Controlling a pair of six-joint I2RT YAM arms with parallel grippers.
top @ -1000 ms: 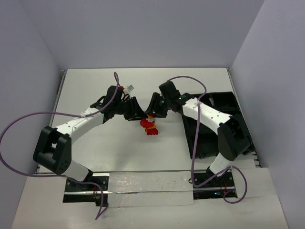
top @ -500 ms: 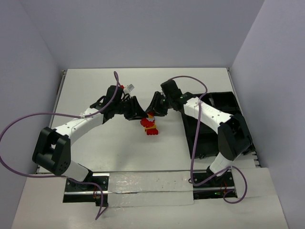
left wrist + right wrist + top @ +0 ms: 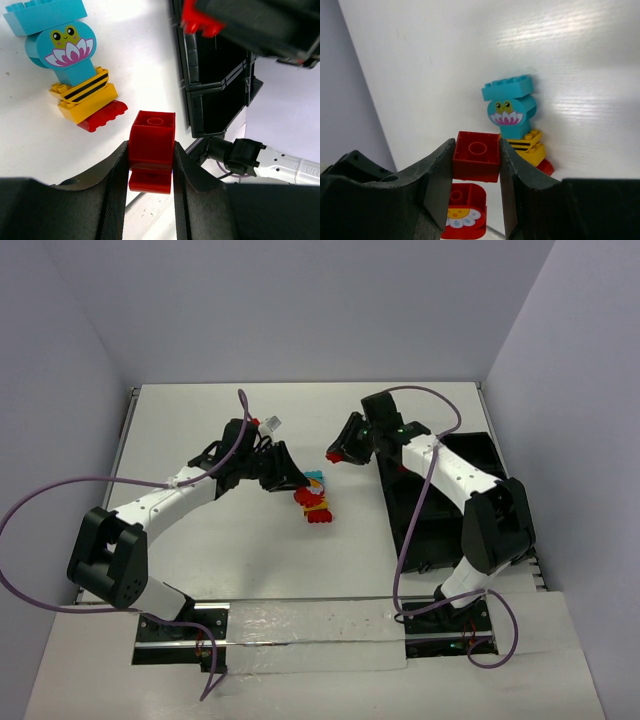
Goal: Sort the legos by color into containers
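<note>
Left gripper (image 3: 150, 155) clamped one red brick (image 3: 151, 142), right gripper (image 3: 476, 152) another red brick (image 3: 476, 156), across flat sidewalls; judged light, rigid, slippery.

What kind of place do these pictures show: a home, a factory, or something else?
Most likely a robotics lab test cell: a white table boxed in by plain pale walls, two white-and-black robot arms bolted at its near edge, and small toy bricks beside a black plastic bin tray.

Glossy plastic legos (image 3: 75, 70), black plastic containers (image 3: 187, 65), smooth white table (image 3: 140, 50) with slight sheen
</note>
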